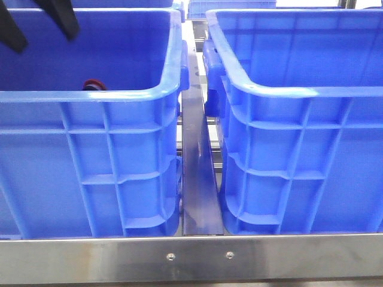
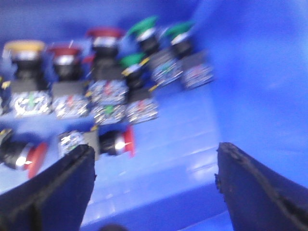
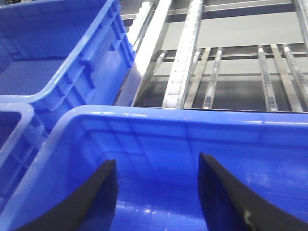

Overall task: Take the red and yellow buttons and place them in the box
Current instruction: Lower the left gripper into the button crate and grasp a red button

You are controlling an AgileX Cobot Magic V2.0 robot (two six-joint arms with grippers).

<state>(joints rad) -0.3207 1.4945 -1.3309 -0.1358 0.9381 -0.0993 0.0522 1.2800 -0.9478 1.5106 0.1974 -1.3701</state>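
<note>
Two alike blue crates stand side by side, the left crate (image 1: 90, 95) and the right crate (image 1: 299, 92). In the left wrist view a yellow-capped button (image 2: 24, 47) and red-capped buttons (image 2: 65, 50) lie on their sides in a cluster on the left crate's floor. Two more red buttons (image 2: 126, 141) lie on their sides. My left gripper (image 2: 154, 163) is open and empty inside this crate, apart from the buttons; it also shows in the front view (image 1: 46, 40). My right gripper (image 3: 156, 192) is open and empty over the right crate (image 3: 144, 120). One red cap (image 1: 93, 84) peeks over the rim.
Several green-capped buttons (image 2: 144, 26) lie beside the red ones. The left crate's wall (image 2: 260, 72) rises close beside the left gripper. A metal rail (image 1: 197, 173) runs between the crates. Roller tracks (image 3: 185, 53) and another blue crate (image 3: 62, 57) lie beyond the right crate.
</note>
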